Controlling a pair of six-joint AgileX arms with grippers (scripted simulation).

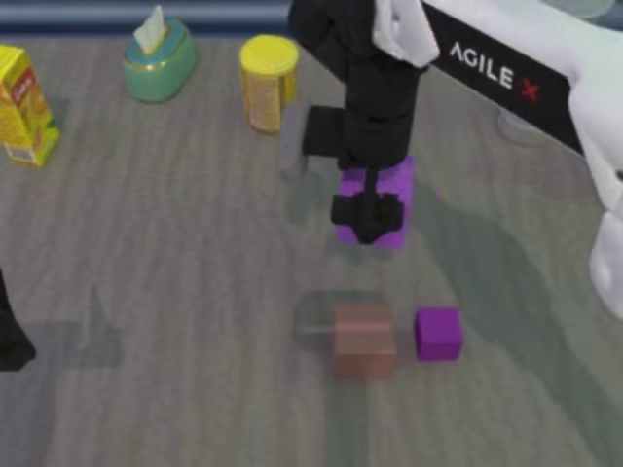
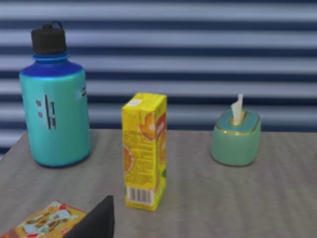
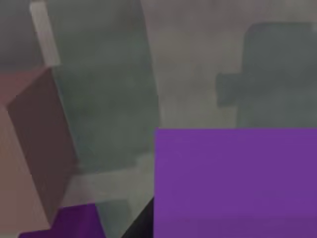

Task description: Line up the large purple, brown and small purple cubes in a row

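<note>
My right gripper (image 1: 366, 216) is shut on the large purple cube (image 1: 393, 199), holding it above the table behind the other two cubes. In the right wrist view this cube (image 3: 235, 183) fills the near corner, with one dark finger (image 3: 143, 224) at its edge. The brown cube (image 1: 364, 341) rests on the table near the front middle, with the small purple cube (image 1: 437, 334) close on its right, a narrow gap between them. The right wrist view shows both below, the brown cube (image 3: 29, 148) and the small purple cube (image 3: 74, 220). My left arm (image 1: 10, 336) is parked at the table's left edge.
A yellow juice carton (image 1: 24, 107), a teal tissue box (image 1: 159, 63) and a yellow can (image 1: 269, 83) stand along the back left. The left wrist view adds a blue bottle (image 2: 54, 99) and a colourful flat box (image 2: 42, 223).
</note>
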